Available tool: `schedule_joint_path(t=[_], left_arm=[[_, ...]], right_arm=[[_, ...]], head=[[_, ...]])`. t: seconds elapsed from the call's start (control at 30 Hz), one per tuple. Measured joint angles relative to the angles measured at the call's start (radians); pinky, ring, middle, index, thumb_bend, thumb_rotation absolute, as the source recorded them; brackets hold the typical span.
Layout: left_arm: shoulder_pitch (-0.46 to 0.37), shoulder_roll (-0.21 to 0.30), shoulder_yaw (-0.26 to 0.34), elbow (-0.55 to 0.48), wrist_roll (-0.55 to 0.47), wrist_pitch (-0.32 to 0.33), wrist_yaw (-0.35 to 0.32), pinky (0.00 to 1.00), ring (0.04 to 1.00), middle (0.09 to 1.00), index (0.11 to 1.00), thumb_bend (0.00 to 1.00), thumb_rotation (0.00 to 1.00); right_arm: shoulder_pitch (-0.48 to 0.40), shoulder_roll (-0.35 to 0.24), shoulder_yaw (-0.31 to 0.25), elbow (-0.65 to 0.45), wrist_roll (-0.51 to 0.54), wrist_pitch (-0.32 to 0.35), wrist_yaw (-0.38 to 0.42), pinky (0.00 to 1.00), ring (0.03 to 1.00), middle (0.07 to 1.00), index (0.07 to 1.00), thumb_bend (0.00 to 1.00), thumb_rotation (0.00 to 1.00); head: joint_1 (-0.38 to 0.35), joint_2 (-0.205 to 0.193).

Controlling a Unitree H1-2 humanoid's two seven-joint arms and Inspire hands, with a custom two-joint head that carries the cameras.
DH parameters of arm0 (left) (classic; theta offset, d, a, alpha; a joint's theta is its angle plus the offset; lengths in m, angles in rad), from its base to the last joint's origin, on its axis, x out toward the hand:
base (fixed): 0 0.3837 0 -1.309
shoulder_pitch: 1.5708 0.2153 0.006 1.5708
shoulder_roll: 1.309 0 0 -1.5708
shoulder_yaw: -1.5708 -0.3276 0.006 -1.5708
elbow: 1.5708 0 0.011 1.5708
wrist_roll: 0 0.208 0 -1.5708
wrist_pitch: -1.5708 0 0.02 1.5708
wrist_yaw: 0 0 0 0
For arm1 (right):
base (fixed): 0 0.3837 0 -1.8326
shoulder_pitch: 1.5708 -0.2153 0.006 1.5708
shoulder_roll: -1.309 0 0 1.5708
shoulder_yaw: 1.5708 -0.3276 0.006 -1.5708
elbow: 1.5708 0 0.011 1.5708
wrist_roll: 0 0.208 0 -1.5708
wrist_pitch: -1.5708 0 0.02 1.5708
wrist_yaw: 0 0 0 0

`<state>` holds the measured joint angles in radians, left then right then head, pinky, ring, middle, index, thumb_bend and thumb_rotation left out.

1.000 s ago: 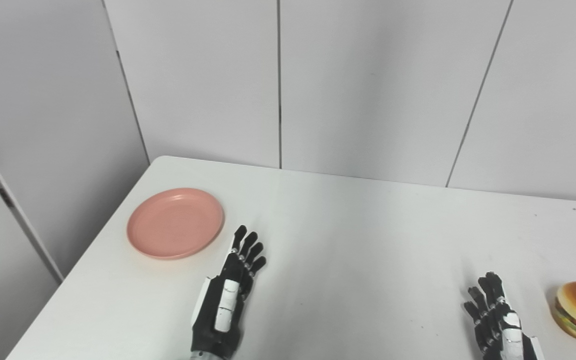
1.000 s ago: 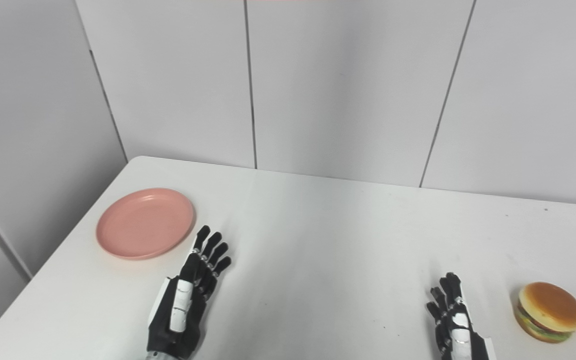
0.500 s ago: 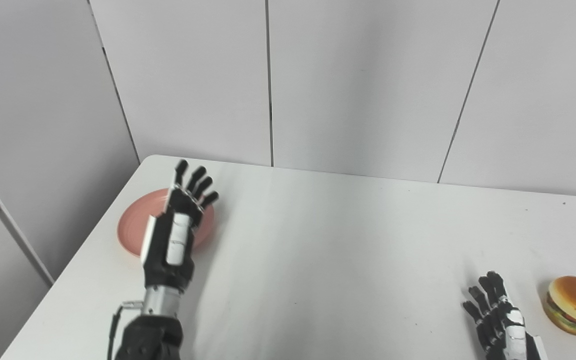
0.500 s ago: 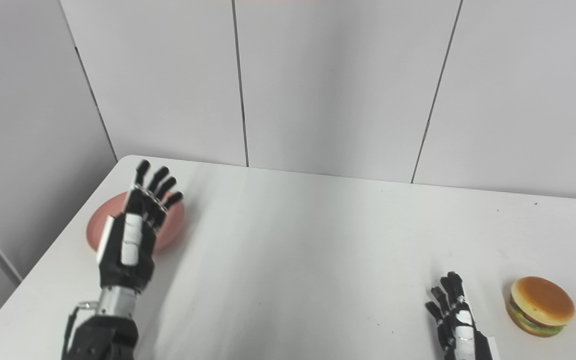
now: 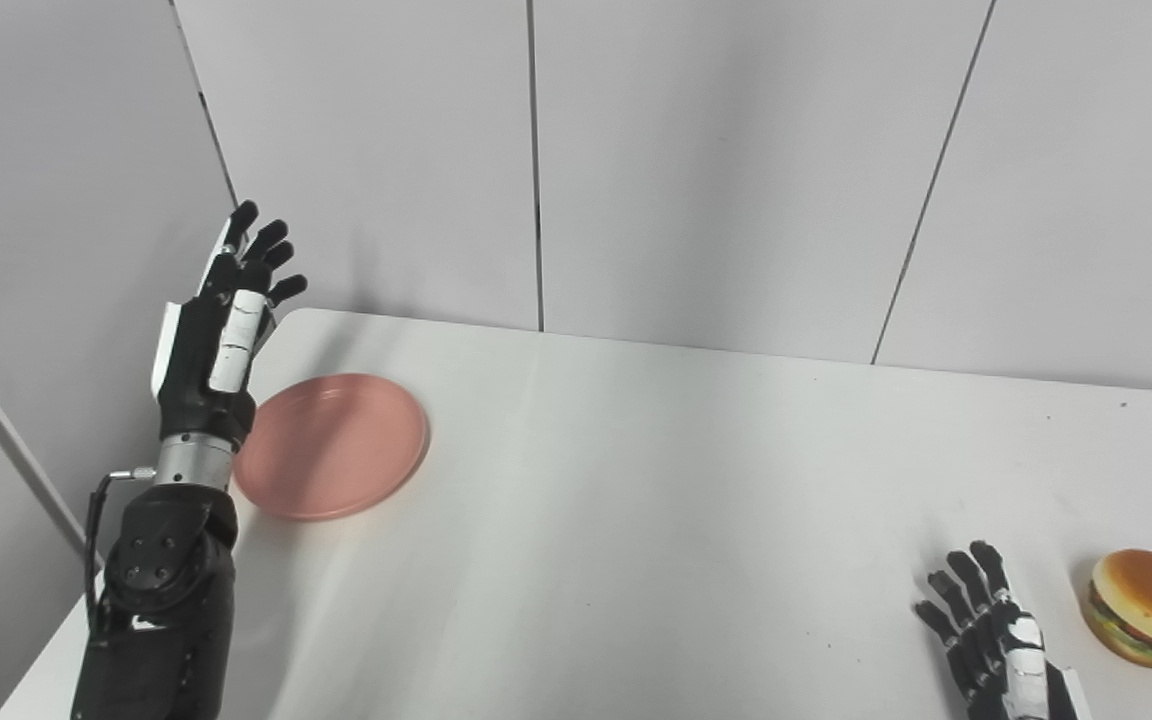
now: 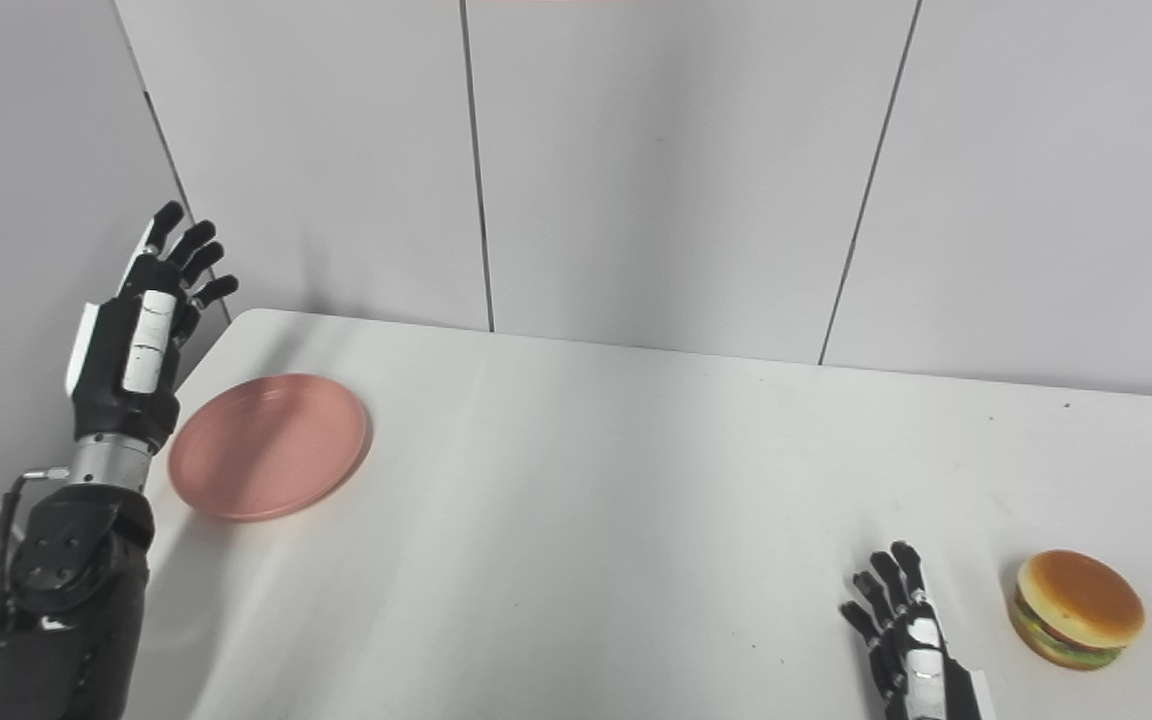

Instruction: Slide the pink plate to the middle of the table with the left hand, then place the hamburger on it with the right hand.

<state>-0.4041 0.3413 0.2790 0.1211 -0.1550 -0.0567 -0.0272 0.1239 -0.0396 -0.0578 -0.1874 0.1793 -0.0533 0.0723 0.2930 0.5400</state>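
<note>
The pink plate [image 5: 331,445] lies flat near the table's left edge, nothing on it. My left hand [image 5: 221,320] is raised above and to the left of the plate, past the table's left edge, open with fingers spread, holding nothing. The hamburger [image 5: 1148,607] sits at the front right of the table. Beside it, a short gap to its left, my right hand [image 5: 986,635] rests low at the front edge, open and empty.
The white table [image 5: 656,470] stretches between plate and hamburger. Grey wall panels [image 5: 716,160] stand close behind its far edge and along the left side, right beside my raised left hand.
My left hand has risen from the table and swung left, passing over the plate to a spot above its left side. The right hand has stayed put. The camera shifted slightly.
</note>
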Motion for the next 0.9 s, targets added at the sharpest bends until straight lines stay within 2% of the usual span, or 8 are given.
schedule_joint_path(t=[0.13, 0.27, 0.5, 0.7, 0.8, 0.9], left_arm=[[-0.05, 0.045, 0.019, 0.111, -0.013, -0.028, -0.004, 0.86, 0.934, 0.926, 0.954, 0.9, 0.83], [-0.087, 0.067, 0.025, 0.186, -0.019, -0.054, -0.013, 0.85, 0.93, 0.935, 0.967, 0.88, 0.85], [-0.114, 0.083, 0.033, 0.351, -0.029, -0.089, -0.035, 0.81, 0.921, 0.942, 0.954, 0.87, 0.88], [-0.118, 0.087, 0.051, 0.453, -0.053, -0.107, -0.041, 0.82, 0.912, 0.922, 0.953, 0.88, 0.88], [-0.119, 0.087, 0.052, 0.492, -0.055, -0.115, -0.04, 0.79, 0.904, 0.932, 0.951, 0.91, 0.89], [-0.12, 0.087, 0.051, 0.521, -0.055, -0.128, -0.035, 0.81, 0.902, 0.931, 0.96, 0.91, 0.9]], right_arm=[[0.0, 0.0, 0.0, 0.0, 0.0, 0.0, -0.001, 0.9, 0.935, 0.948, 0.985, 0.8, 1.0], [0.0, 0.0, 0.0, -0.001, 0.003, 0.0, -0.001, 0.9, 0.932, 0.943, 0.987, 0.8, 1.0], [0.001, 0.0, 0.002, -0.001, 0.006, 0.0, -0.003, 0.89, 0.93, 0.937, 0.985, 0.8, 1.0], [0.001, 0.0, 0.001, -0.002, 0.006, 0.0, -0.004, 0.89, 0.93, 0.935, 0.987, 0.8, 1.0], [0.002, 0.0, 0.001, -0.003, 0.006, 0.001, -0.004, 0.88, 0.926, 0.931, 0.983, 0.8, 1.0], [0.002, 0.0, 0.002, -0.003, 0.006, 0.001, -0.004, 0.87, 0.92, 0.925, 0.979, 0.81, 1.0]], head=[[-0.002, -0.002], [-0.003, 0.0], [-0.005, 0.002], [-0.005, 0.006], [-0.008, 0.012], [-0.008, 0.014]])
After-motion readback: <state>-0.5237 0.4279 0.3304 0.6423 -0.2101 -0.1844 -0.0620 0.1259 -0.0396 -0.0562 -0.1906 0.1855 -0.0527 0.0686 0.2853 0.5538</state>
